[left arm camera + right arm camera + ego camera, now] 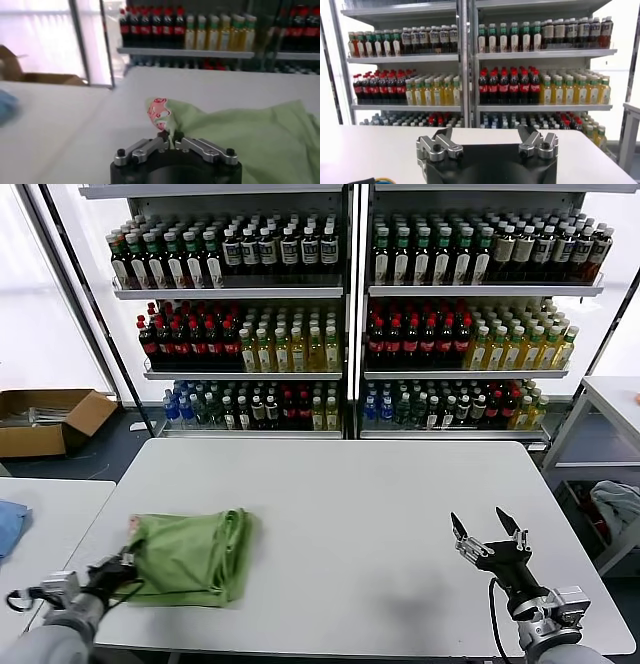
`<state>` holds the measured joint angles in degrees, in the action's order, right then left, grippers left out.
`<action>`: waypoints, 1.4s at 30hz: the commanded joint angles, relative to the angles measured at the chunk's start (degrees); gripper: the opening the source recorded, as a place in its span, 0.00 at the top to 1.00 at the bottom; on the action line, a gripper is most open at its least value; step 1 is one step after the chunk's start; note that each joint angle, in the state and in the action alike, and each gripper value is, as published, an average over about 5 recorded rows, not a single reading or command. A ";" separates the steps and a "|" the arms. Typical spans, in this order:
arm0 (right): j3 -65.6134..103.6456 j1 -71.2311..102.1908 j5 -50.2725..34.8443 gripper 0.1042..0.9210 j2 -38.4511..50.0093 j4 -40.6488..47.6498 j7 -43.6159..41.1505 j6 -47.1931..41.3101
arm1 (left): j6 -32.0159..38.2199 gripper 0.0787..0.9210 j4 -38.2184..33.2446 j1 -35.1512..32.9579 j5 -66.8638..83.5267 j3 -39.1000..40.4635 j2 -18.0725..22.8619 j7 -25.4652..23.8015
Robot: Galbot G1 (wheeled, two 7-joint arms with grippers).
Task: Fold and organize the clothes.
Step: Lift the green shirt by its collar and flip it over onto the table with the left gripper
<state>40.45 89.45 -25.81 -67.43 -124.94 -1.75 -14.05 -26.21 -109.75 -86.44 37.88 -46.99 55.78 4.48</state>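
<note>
Polo shirt (190,556) folded on table (350,514), near-left. Left gripper (118,568) clamped on shirt's near-left edge; bulk of cloth lies right of jaws, long axis running left-right. Right gripper (489,536) idle near-right, jaws spread wide, empty, well apart from shirt.

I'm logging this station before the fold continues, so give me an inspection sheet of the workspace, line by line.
Surface: white table, bare apart from the shirt.
Job's things: light green polo shirt, folded at the table's left front; red-and-white print showing at one edge.
Clutter: blue cloth on the side table to the left.
Grippers: left pincer shut on the shirt's edge; right pincer open, over the table's right front, holding nothing.
Cables: black cable along the right wrist.
Surroundings: bottle shelves behind; cardboard box on the floor, left.
</note>
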 commanded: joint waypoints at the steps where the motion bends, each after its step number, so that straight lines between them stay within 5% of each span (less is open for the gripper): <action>1: 0.05 -0.31 -0.49 0.12 -0.17 -0.04 -0.23 0.19 | -0.91 0.96 6.37 -2.36 1.72 -20.77 -20.28 -5.52; 7: 1.44 1.07 -1.26 0.12 -0.30 -0.56 -0.64 0.73 | -3.34 0.96 3.27 0.48 1.19 -17.20 -21.64 -5.19; 16: 4.81 3.26 -2.07 0.12 -0.65 -1.26 -1.24 1.49 | -5.70 0.96 -8.32 3.22 -3.81 0.69 -6.49 -0.51; 24: 5.35 3.91 -1.95 0.12 -0.68 -3.51 -0.43 0.72 | -6.79 0.96 -15.35 11.67 22.87 25.93 4.37 15.49; 33: 4.45 4.81 -0.98 0.12 -1.45 -4.50 -0.08 0.32 | -4.82 0.96 -11.01 22.03 33.58 35.85 8.74 22.88; 42: 2.24 5.09 -0.46 0.12 -1.37 -5.30 0.47 -0.89 | -3.10 0.96 -4.19 23.37 31.31 37.95 14.02 25.73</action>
<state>43.97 94.33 -26.43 -68.83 -129.67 -1.68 -14.10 -31.12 -118.35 -68.81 63.08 -17.74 62.47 22.48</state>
